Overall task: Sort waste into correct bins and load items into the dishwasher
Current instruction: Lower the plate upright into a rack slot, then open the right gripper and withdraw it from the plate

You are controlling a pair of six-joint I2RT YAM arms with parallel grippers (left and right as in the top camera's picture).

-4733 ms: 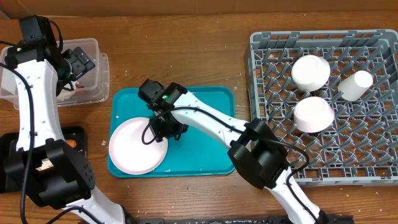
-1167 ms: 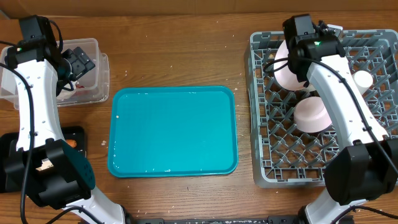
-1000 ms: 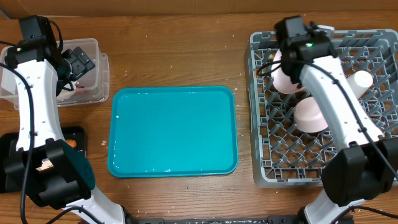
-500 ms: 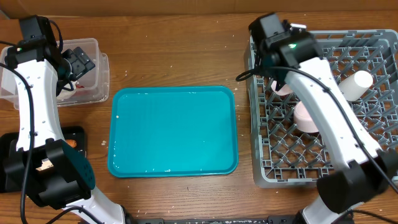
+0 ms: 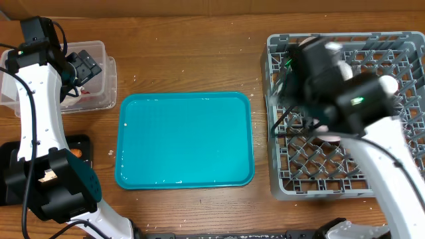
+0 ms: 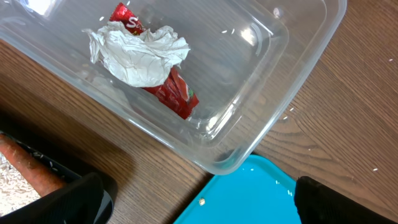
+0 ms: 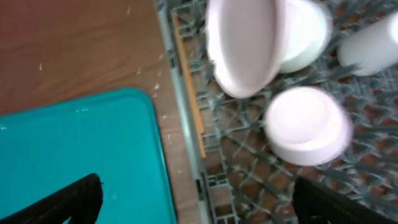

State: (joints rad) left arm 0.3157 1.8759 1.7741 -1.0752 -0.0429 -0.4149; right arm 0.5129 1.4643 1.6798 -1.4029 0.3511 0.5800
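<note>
The pale-pink plate [image 7: 244, 45] stands on edge in the grey dish rack [image 7: 249, 174], next to two bowls [image 7: 308, 124] and the white cup [image 7: 373, 43]. A wooden stick [image 7: 189, 93], seemingly the chopsticks, lies along the rack's left rim. My right gripper [image 7: 196, 193] is open and empty over the rack's left edge; in the overhead view its arm is blurred above the rack [image 5: 299, 179]. My left gripper [image 6: 199, 194] is open and empty, hovering by the clear tub [image 6: 273, 106], which holds the white tissue [image 6: 140, 53] on the red wrapper [image 6: 174, 93].
The teal serving tray [image 5: 186, 139] lies bare in the middle. The black tray [image 6: 56, 165] at the lower left holds the carrot [image 6: 18, 155] and some rice. A crumb lies on the teal tray's edge [image 6: 202, 201].
My right arm carried the plate from the teal tray to the rack, left it standing there, and is now drawing back toward the rack's left edge. The left arm has not moved.
</note>
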